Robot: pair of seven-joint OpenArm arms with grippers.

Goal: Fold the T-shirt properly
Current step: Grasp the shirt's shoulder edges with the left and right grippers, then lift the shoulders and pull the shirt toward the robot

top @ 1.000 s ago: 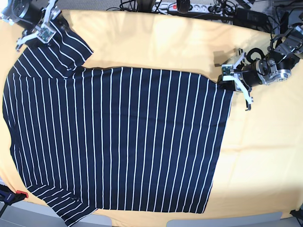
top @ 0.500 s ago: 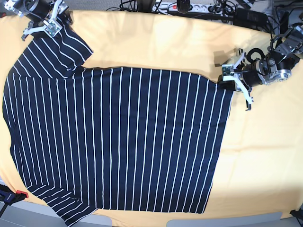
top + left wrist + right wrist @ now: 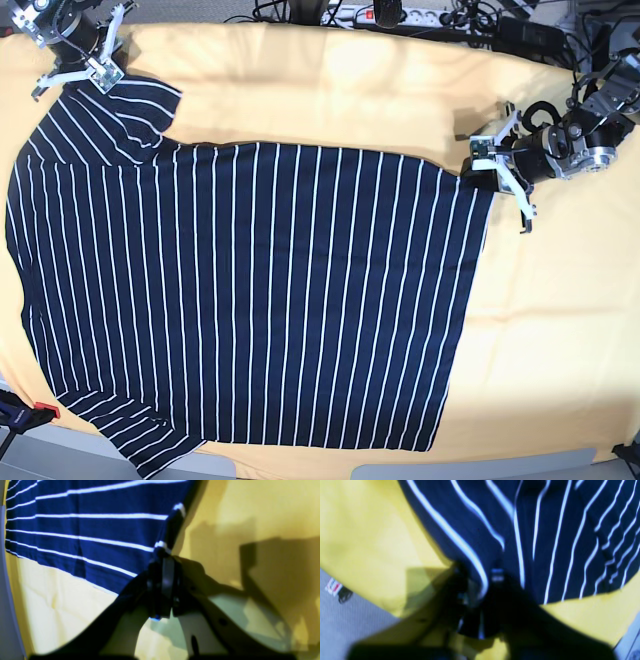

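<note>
The dark navy T-shirt (image 3: 250, 300) with thin white stripes lies spread flat on the yellow table (image 3: 560, 330). On the right of the base view, my left gripper (image 3: 477, 176) is shut on the T-shirt's upper right hem corner. The left wrist view shows that gripper (image 3: 163, 555) pinching the corner of the striped cloth (image 3: 87, 527). At the top left, my right gripper (image 3: 100, 80) sits on the upper sleeve. In the right wrist view this gripper (image 3: 480, 585) is closing with bunched sleeve cloth (image 3: 545, 530) between the fingers.
A power strip with cables (image 3: 400, 15) runs along the table's back edge. A red and black clamp (image 3: 25, 412) sits at the front left corner. The shirt's lower sleeve hangs over the table's front edge.
My right gripper has shifted left along the upper sleeve and is closing on it, and the sleeve's outer edge has drawn in. The left arm has not moved.
</note>
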